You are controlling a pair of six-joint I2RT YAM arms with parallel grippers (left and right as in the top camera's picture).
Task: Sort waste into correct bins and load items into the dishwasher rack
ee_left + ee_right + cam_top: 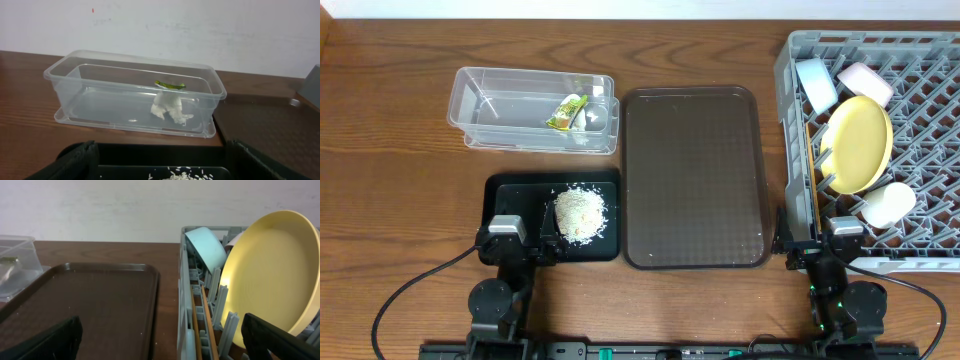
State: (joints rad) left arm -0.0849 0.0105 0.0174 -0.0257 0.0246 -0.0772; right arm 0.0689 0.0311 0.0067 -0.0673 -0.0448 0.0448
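The green-and-yellow wrapper (pixel 565 110) with white paper (pixel 167 107) lies in the clear tub (pixel 480 100). The rice scraps (pixel 580 212) are heaped on the black tray (pixel 505 190). The grey rack (pixel 790 90) holds the yellow plate (pixel 860 145), light blue bowl (pixel 815 82), pale pink bowl (pixel 865 80), white cup (pixel 888 205) and chopsticks (pixel 812 180) along its left wall. My left gripper (pixel 520 245) is open and empty at the black tray's near edge. My right gripper (pixel 825 250) is open and empty at the rack's near left corner.
A brown serving tray (pixel 695 175) lies between the black tray and the rack. The tub also shows in the left wrist view (pixel 135 95), with a wall behind. The table's near edge runs just behind both arms.
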